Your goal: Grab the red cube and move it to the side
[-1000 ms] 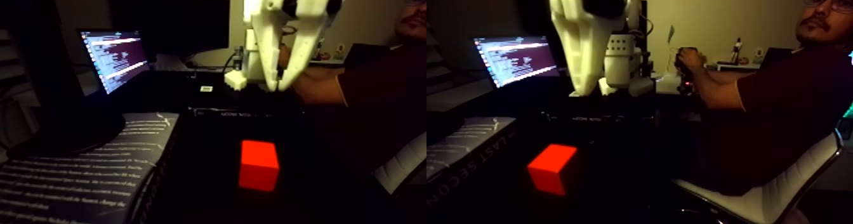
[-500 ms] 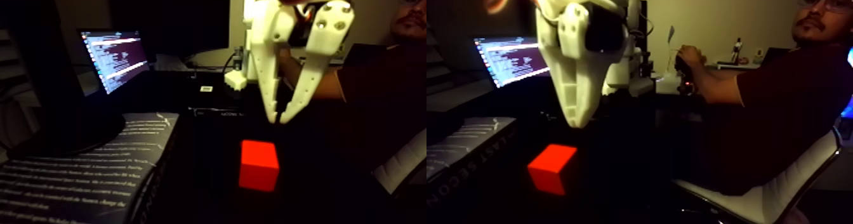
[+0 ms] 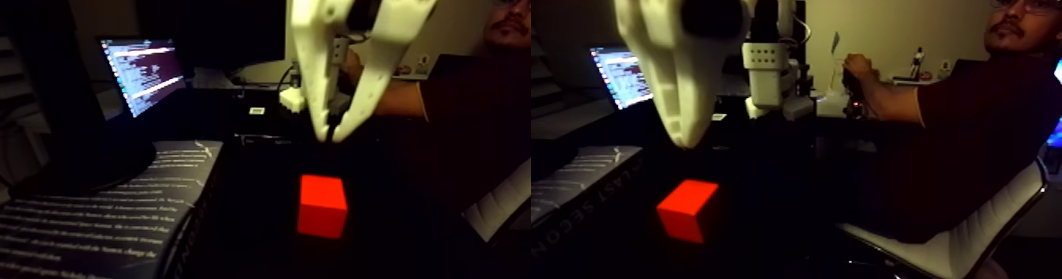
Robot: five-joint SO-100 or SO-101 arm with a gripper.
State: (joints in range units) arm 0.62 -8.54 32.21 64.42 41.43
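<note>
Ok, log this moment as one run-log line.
phase: approach | white two-finger gripper: above cube, tips nearly closed, empty | small red-orange cube: on dark table, untouched

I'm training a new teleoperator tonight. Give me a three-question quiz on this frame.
1. True or false: the gripper already holds the red cube.
2. In the left half of the fixed view, the fingertips are: A) spread wide, B) nearly together, C) clamped on the book.
3. What glows at upper left behind the book?

Key: 1. False; it hangs above the cube, apart from it. 2. B. 3. A laptop screen.
</note>
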